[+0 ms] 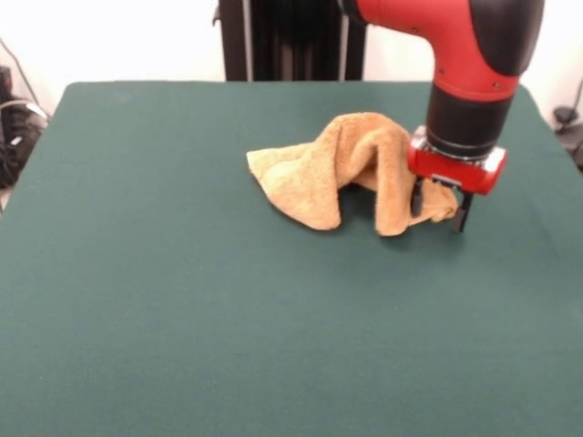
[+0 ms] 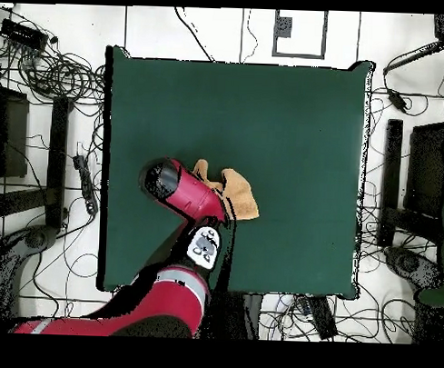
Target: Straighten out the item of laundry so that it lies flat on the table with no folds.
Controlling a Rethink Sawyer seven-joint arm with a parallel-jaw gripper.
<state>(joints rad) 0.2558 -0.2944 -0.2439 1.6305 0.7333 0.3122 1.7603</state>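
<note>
One towel (image 1: 339, 168) sits bunched on the worktop (image 1: 182, 319); the gripper (image 1: 442, 208) is at its raised edge with open fingers.

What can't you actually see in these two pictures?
- Front view: a bit of the towel is hidden behind the gripper.
- Overhead view: the arm covers the gripper and part of the towel.
- Both views: the towel's underside on the table is hidden by its own folds.
</note>
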